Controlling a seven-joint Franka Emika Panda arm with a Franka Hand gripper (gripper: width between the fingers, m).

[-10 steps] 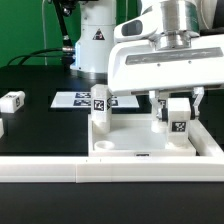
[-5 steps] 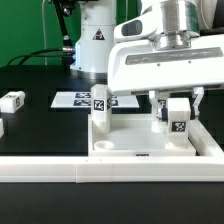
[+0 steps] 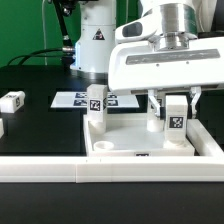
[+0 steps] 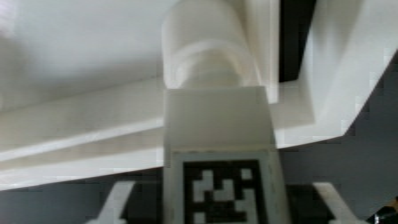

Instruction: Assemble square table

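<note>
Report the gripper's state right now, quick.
Gripper: closed, holding the upright white leg.

Marker board (image 3: 68, 100), white border rail (image 3: 60, 172)

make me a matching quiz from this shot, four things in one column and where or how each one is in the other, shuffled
Things:
1 square table
2 marker board
3 border rail
4 gripper

Places or states:
a lies flat behind the square table
b long white strip nearest the camera
c jaws shut on a leg
d carries an upright leg at its corner on the exterior view's left

Pairs: 1-d, 2-a, 3-b, 4-c
</note>
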